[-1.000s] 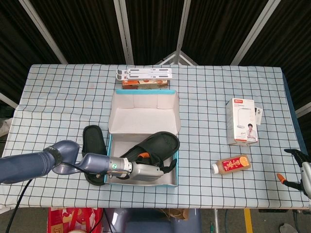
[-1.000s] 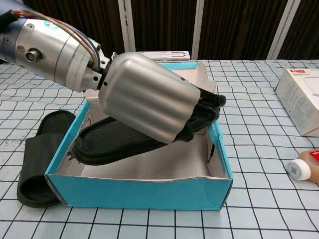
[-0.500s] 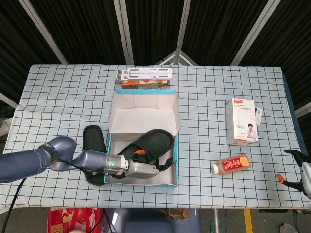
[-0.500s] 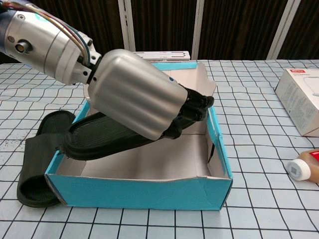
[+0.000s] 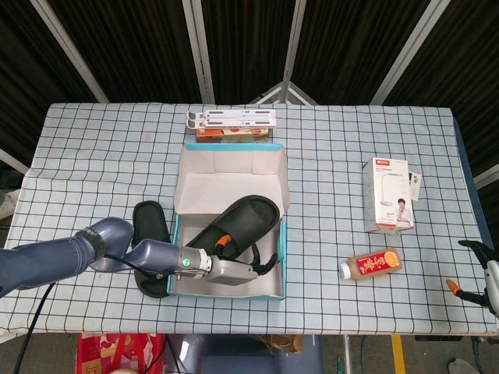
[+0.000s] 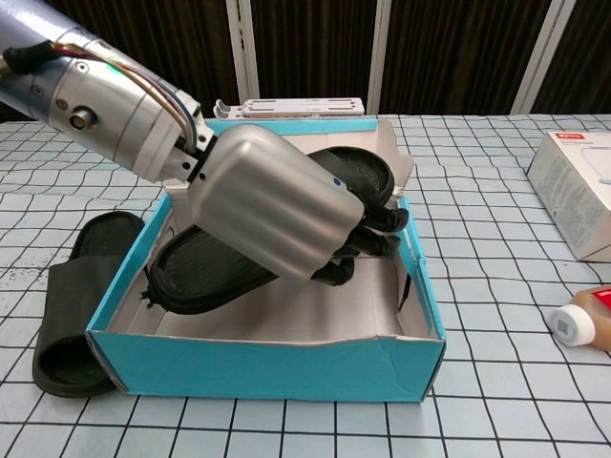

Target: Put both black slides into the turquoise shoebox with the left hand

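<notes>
The turquoise shoebox [image 5: 269, 292] [image 6: 267, 367] stands open near the table's front edge, its lid [image 5: 230, 183] folded back. One black slide [image 5: 243, 216] [image 6: 205, 272] lies tilted inside the box, its toe end up against the lid. My left hand [image 5: 228, 270] [image 6: 277, 205] reaches into the box from the left and grips this slide, fingers [image 6: 377, 229] curled on its strap. The other black slide [image 5: 148, 234] [image 6: 72, 305] lies on the table against the box's left wall. At the far right edge, my right hand [image 5: 477, 273] hovers with fingers apart, holding nothing.
A white stand on an orange carton [image 5: 232, 125] sits behind the box. A white product carton [image 5: 390, 193] [image 6: 582, 191] stands at the right, with a small orange bottle [image 5: 372, 263] [image 6: 582, 320] lying in front of it. A checked cloth covers the table.
The left hand has partly opened its fingers on the held slide in the box, and its toe has swung back toward the lid. The right hand has stayed still.
</notes>
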`<state>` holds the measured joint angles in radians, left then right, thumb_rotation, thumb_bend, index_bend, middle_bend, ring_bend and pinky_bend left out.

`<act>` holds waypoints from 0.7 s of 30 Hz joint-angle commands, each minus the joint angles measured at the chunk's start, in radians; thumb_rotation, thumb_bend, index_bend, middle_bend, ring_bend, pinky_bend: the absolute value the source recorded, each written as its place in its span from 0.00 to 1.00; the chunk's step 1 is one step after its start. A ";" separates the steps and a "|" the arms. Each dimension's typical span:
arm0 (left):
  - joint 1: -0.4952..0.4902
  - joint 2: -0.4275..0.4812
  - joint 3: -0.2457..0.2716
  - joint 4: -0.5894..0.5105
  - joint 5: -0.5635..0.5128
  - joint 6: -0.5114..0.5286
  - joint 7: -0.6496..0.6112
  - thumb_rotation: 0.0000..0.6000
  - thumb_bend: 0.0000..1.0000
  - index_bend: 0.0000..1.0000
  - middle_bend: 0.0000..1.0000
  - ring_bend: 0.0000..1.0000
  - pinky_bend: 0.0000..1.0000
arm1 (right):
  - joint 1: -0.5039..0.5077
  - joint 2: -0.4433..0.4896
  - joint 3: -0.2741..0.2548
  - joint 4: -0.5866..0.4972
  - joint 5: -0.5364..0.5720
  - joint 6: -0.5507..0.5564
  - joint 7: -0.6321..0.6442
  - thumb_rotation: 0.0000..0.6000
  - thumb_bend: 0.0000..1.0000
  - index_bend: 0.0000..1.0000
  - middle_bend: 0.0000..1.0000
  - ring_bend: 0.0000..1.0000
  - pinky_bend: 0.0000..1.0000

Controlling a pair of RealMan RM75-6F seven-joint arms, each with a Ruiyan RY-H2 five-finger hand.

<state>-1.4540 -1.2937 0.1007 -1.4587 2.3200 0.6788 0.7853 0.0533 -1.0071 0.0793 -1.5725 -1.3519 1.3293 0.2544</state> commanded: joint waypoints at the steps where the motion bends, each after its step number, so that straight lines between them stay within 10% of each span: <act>1: 0.016 -0.006 -0.016 -0.011 -0.019 0.018 0.002 1.00 0.26 0.17 0.27 0.11 0.18 | -0.001 0.000 -0.001 -0.001 -0.001 0.002 0.001 1.00 0.23 0.26 0.25 0.26 0.27; 21: 0.135 0.168 -0.134 -0.231 -0.150 0.069 0.061 1.00 0.22 0.04 0.11 0.05 0.16 | 0.005 -0.001 -0.003 -0.007 -0.002 -0.012 -0.011 1.00 0.23 0.26 0.25 0.26 0.27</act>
<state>-1.3189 -1.1327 -0.0183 -1.6876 2.1812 0.7456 0.8520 0.0581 -1.0075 0.0763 -1.5798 -1.3544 1.3180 0.2433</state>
